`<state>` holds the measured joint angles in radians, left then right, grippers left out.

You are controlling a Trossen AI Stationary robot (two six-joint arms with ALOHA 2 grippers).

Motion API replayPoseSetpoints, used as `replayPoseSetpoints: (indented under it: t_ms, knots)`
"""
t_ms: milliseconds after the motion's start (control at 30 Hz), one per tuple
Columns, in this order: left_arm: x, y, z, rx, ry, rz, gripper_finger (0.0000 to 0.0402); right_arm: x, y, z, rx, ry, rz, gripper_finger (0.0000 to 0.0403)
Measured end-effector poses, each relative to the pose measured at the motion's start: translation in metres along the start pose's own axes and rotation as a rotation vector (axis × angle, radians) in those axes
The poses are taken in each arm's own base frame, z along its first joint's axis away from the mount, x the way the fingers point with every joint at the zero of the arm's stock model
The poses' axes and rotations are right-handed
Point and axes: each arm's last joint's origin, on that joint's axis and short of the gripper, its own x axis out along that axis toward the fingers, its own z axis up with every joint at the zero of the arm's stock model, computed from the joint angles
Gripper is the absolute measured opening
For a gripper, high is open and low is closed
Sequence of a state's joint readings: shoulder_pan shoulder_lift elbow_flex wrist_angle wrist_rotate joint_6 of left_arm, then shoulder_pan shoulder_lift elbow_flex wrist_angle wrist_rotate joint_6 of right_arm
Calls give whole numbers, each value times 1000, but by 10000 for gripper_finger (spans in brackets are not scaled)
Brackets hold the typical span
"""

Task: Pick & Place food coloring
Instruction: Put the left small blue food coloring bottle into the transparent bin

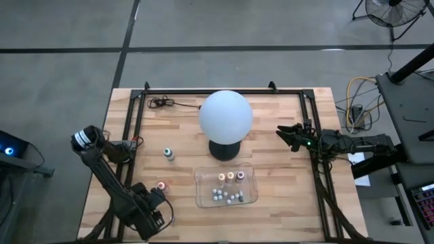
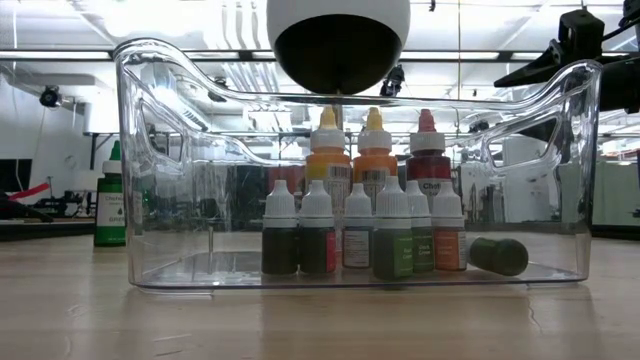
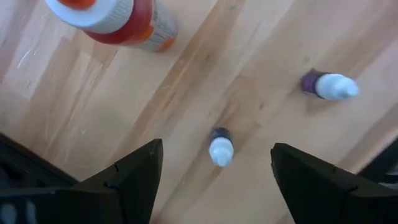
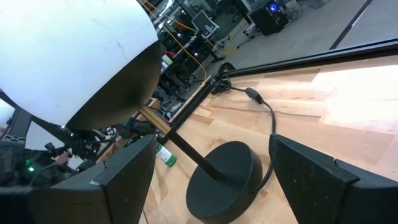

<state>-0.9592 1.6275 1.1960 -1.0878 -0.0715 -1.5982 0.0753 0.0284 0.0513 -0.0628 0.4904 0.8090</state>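
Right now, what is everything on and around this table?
Table: one, light wood, under everything.
Lamp: one, white globe on a black base, table centre.
Cable: one, black, far edge, left arm's side.
Clear tray: one, see-through, in front of the lamp.
Tray bottles: about ten, mixed colours, one lying down.
Green bottle: one, upright outside the tray.
Red-orange bottle: one, near the left claw.
Small dark bottles: two, white-capped, below the left claw.
Left claw: one, black, open.
Right claw: one, black, open, beside the lamp.

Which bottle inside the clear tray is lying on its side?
The dark green bottle at the tray's right end in the low view; the others stand upright.
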Motion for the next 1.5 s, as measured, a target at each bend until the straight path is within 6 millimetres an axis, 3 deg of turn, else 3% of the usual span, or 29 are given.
replayPoseSetpoints:
  t_ms: [567, 1167, 1500]
  knots:
    - [29, -12, -4, -6, 42, 66, 268, 0, 0, 0, 0, 0, 0, 302]
    - [42, -19, -8, -31, 81, 68, 268, 0, 0, 0, 0, 0, 0, 302]
    - [42, -19, -8, -35, 81, 68, 198, 0, 0, 0, 0, 0, 0, 302]
